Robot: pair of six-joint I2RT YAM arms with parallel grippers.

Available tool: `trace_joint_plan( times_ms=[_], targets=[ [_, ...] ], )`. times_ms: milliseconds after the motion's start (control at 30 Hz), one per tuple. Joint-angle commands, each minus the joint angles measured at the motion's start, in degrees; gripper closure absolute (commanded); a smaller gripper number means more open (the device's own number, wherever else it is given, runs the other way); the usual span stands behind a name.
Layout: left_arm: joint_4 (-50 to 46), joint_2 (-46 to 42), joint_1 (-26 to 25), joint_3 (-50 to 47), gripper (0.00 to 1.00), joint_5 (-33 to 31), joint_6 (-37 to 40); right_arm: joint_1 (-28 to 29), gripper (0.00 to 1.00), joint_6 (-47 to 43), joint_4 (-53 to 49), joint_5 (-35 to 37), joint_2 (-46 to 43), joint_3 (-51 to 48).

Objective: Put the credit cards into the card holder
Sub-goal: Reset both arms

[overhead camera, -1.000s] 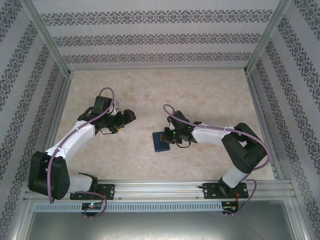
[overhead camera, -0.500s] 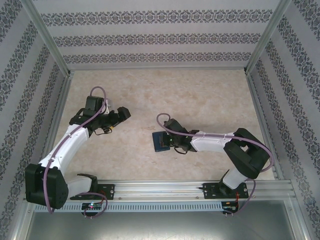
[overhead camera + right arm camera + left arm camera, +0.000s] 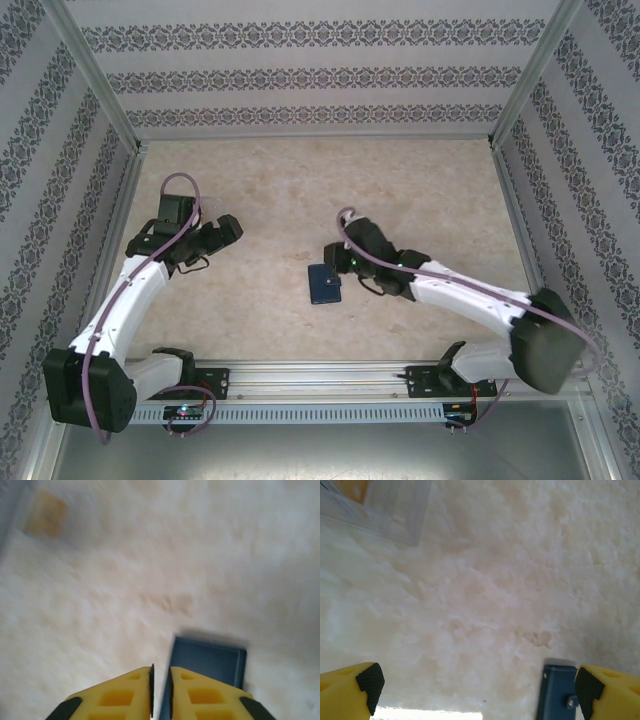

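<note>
On a mottled beige table [image 3: 400, 190], the left gripper [image 3: 225, 232] hangs with its yellow, black-padded jaws spread wide and empty; its wrist camera catches a corner of a clear plastic box [image 3: 380, 510] with a yellow-orange card [image 3: 358, 488] in it. The card holder [image 3: 323, 284], a flat navy rectangle with a small clasp tab, lies closed at mid-table, apart from the box. Just beside its far right corner, the right gripper [image 3: 335, 258] has its jaws drawn to a thin slit, gripping nothing
</note>
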Motion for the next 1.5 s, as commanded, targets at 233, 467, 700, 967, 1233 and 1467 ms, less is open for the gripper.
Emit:
trace_joint_plan(
  times_ms=[233,467,700,967,1233,1467],
  targets=[
    [6.3,-9.4,0.5,-4.2,0.0,-8.1,12.6,-8.5,0.17,-15.0,-3.4,16.1,-28.4,-8.0],
    [27.5,-18.0,0.1,-19.7,0.0,-11.5,32.7,-14.5,0.02,-33.6,7.6,24.2,-39.5,-20.2],
    [46.1,-16.4,0.6,-30.8,0.01,-14.0,34.9,-20.9,0.02,-40.3,16.3,23.1,-37.3,-26.8],
    [64.0,0.0,4.9,-34.1,0.01,-12.8,34.4,-35.5,0.02,-41.2,40.1,14.0,-27.7,-40.6],
    [77.5,10.4,7.5,-33.6,0.01,-6.1,34.2,-39.6,0.02,-39.5,46.4,7.9,-14.3,-37.6],
    [88.3,24.7,9.4,-31.1,0.01,-4.5,32.0,-42.1,0.02,-36.5,58.1,3.7,1.3,-32.5]
  ],
)
